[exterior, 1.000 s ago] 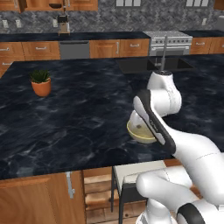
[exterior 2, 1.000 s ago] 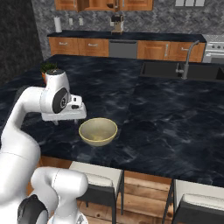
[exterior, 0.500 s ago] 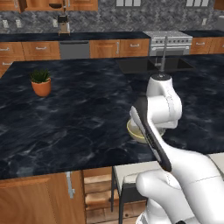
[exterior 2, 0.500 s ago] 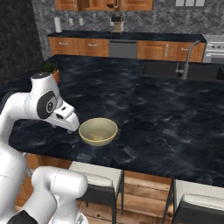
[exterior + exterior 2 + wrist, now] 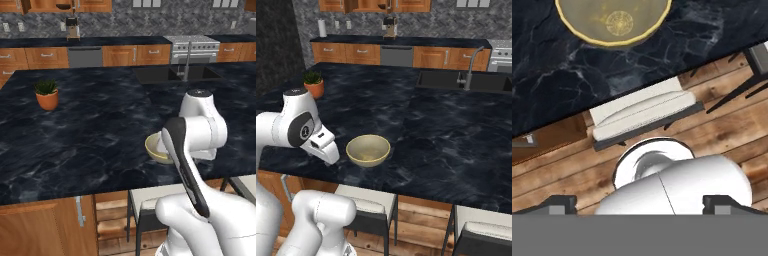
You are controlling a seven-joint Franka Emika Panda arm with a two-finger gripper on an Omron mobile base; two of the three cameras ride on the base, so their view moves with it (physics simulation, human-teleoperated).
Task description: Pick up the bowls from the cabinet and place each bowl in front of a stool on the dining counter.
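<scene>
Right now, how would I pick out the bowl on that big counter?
Find the large black marble counter. Near its front edge, above a cream-cushioned stool, sits a round pale beige-olive bowl. Unlike the terracotta plant pot farther back, it is wide, shallow and empty.

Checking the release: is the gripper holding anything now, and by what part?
Nothing. The open gripper is clear of the beige bowl, which sits on the dining counter.

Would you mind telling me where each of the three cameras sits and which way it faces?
Left base view: behind the arm's left, facing forward over the dining counter; arm rises lower right.
Right base view: behind its right, same counter; arm lower left, open gripper.
Hand view: on the hand, looking down at the counter edge and stool.
All share the pale bowl.
</scene>
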